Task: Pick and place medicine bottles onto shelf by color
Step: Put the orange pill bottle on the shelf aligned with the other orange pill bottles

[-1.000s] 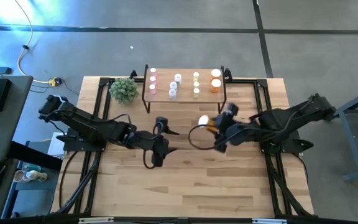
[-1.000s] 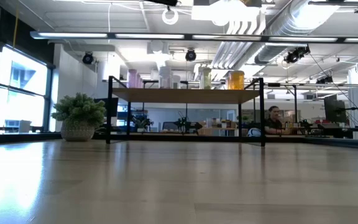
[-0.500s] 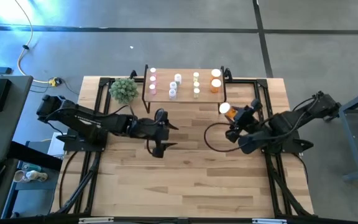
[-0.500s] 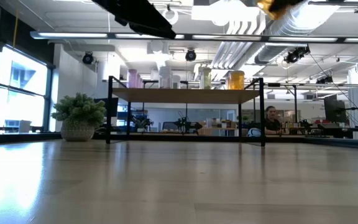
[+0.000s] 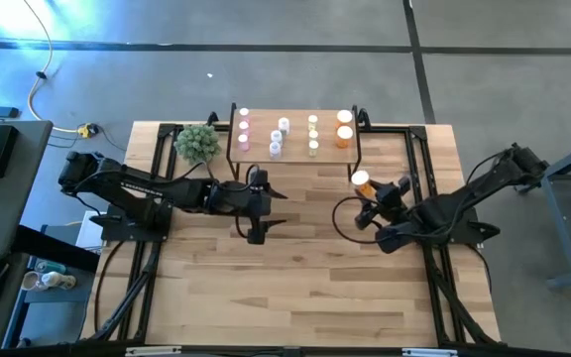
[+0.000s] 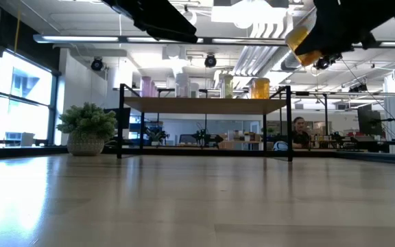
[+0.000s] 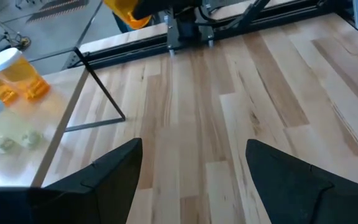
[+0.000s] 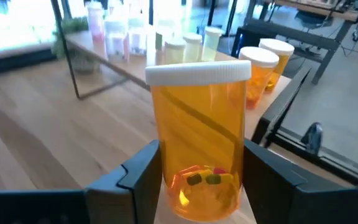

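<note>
The shelf (image 5: 295, 149) stands at the table's far middle. On its top stand pink bottles (image 5: 243, 129), whitish bottles (image 5: 279, 137), yellow-green bottles (image 5: 312, 134) and two orange bottles (image 5: 344, 129), all white-capped. My right gripper (image 5: 367, 191) is shut on another orange bottle (image 8: 197, 149), in the air just right of and nearer than the shelf's right end. That bottle also shows high in the low view (image 6: 300, 42). My left gripper (image 5: 262, 203) is open and empty (image 7: 191, 180), above the table in front of the shelf's left part. My right gripper pinches the orange bottle's lower body (image 8: 166, 177) between its two fingers (image 8: 135, 177), one on each side wall. The white cap (image 8: 197, 73) stands free, away from the fingers. The bottle is lifted clear of the table and looks tilted in the low view.
A small potted plant (image 5: 198, 144) stands at the shelf's left end. Black rails (image 5: 414, 159) run along the table's sides. Bare wood (image 5: 305, 288) fills the near half. A person (image 6: 300, 132) sits in the room beyond the table.
My right gripper has carried the orange bottle toward the table's right edge, to a spot off the shelf's right end, and the bottle now shows lower in the low view. My left gripper has moved toward the far edge, closer to the shelf.
</note>
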You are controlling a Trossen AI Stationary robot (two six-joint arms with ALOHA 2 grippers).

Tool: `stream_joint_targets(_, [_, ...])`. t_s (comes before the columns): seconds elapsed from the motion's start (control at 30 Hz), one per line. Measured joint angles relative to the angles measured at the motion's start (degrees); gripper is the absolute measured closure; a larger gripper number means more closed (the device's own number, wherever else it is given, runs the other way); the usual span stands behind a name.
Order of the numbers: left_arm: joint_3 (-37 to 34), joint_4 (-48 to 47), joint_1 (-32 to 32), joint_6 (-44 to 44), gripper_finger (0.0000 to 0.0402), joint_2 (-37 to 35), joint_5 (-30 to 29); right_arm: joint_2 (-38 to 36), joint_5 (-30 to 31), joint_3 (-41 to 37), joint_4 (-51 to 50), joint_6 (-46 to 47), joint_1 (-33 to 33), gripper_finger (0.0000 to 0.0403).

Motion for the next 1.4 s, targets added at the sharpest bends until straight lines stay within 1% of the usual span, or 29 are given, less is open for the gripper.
stream_joint_targets(0.07, [0.02,-0.15,0.0,0.06,0.0124,0.0,-0.23,0.0,1.95,-2.68,6.91,-1.27,-0.08,0.022])
stream_joint_targets(0.17, [-0.01,-0.63,0.0,1.4,0.0124,-0.43,-2.38,0.06,3.99,-6.39,18.45,-3.38,-0.59,0.022])
stream_joint_targets(0.27, [0.0,-0.54,0.14,1.97,0.0124,-2.2,-4.92,1.13,5.95,-10.0,30.56,-8.55,-1.99,0.022])
stream_joint_targets(0.37, [0.0,-1.69,0.8,2.94,0.0124,-4.75,-4.86,3.09,7.25,-12.66,41.24,-11.9,-4.23,0.022])
stream_joint_targets(0.43, [0.0,-2.66,1.56,2.64,0.0124,-6.32,-3.47,5.05,7.41,-13.61,46.53,-13.57,-5.52,0.0219])
stream_joint_targets(0.53, [-0.73,-3.49,3.67,0.07,0.0124,-8.45,1.14,8.98,7.48,-13.15,52.17,-15.26,-6.71,0.0219])
stream_joint_targets(0.63, [-3.88,-1.74,6.54,-3.22,0.0124,-10.23,5.28,13.47,7.78,-11.86,57.76,-18.33,-7.75,0.0219])
stream_joint_targets(0.7, [-6.72,1.53,8.06,-5.45,0.0124,-11.06,6.79,16.42,8.6,-11.06,60.11,-19.59,-8.47,0.0219])
stream_joint_targets(0.87, [-13.82,9.56,10.16,-7.04,0.0124,-13.03,10.6,22.61,15.11,-9.16,61.2,-17.43,-10.2,0.0219])
stream_joint_targets(0.97, [-16.35,11.72,10.12,-7.06,0.0124,-13.74,11.77,25.67,15.38,-8.14,61.31,-16.15,-12.07,0.0219])
stream_joint_targets(1.17, [-17.27,12.26,10.12,-6.87,0.0124,-14.14,11.85,30.66,15.61,-4.3,61.68,-16.38,-16.19,0.0219])
stream_joint_targets(1.23, [-17.27,12.32,10.12,-5.47,0.0124,-14.14,11.83,31.79,16.83,-3.28,61.4,-16.58,-17.42,0.0219])
stream_joint_targets(1.4, [-17.27,12.35,10.12,-4.43,0.0124,-14.12,11.8,32.04,17.76,-1.9,61.79,-16.16,-19.2,0.0219])
